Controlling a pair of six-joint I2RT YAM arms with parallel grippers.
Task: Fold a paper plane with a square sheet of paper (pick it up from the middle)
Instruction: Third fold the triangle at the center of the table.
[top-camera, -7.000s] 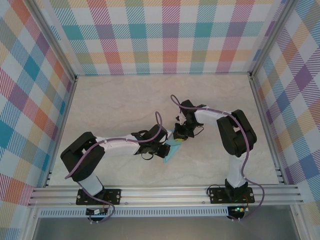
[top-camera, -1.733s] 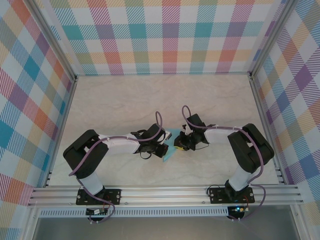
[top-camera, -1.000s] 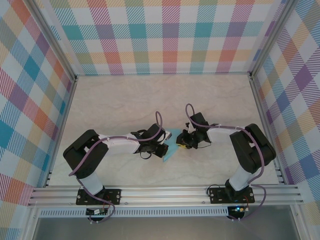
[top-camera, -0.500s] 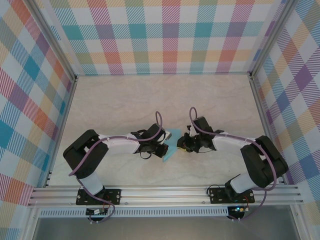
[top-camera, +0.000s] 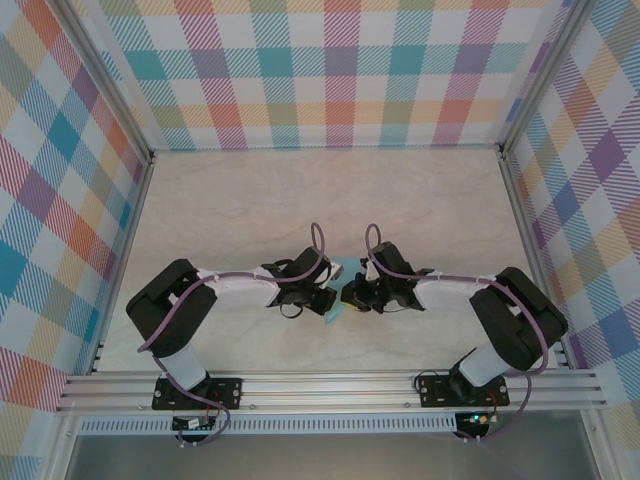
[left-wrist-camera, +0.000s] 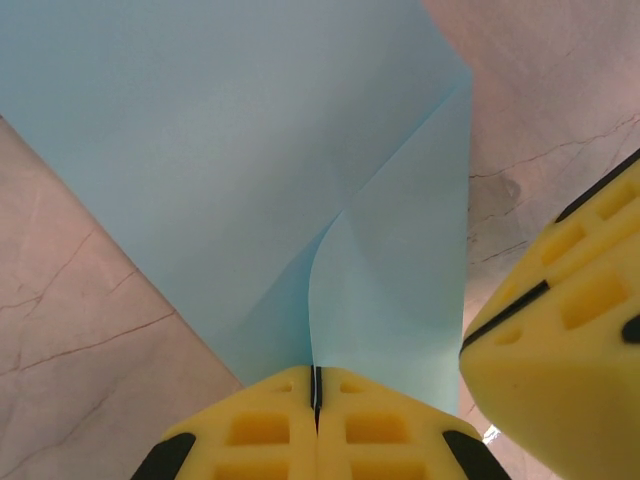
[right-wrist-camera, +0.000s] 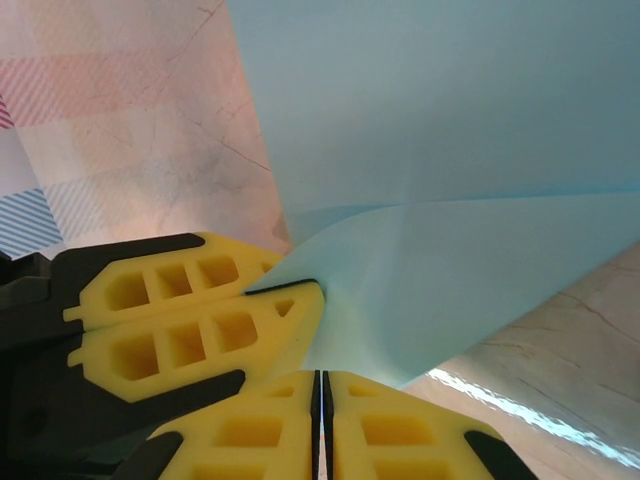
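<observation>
The sheet of paper (top-camera: 335, 312) is light blue, folded narrow, and lies between the two grippers at the table's middle. In the left wrist view the paper (left-wrist-camera: 250, 150) fans out from a raised crease, and my left gripper (left-wrist-camera: 316, 385) is shut on the loose edge of the folded-over flap. My right gripper (top-camera: 350, 296) sits close against my left gripper (top-camera: 328, 298). Its jaws (right-wrist-camera: 320, 385) are together, tips against the lower edge of a paper flap (right-wrist-camera: 430, 150); no paper shows in the slit. The left gripper's fingers (right-wrist-camera: 200, 320) pinch the paper's corner just beside them.
Pale marble tabletop (top-camera: 250, 200) stretches open behind and to both sides of the grippers. Checked walls stand on three sides, and an aluminium rail (top-camera: 330, 385) runs along the near edge by the arm bases.
My right gripper has slid left, up against the left gripper and the paper, and its jaws are still shut. The left gripper has kept its hold without moving.
</observation>
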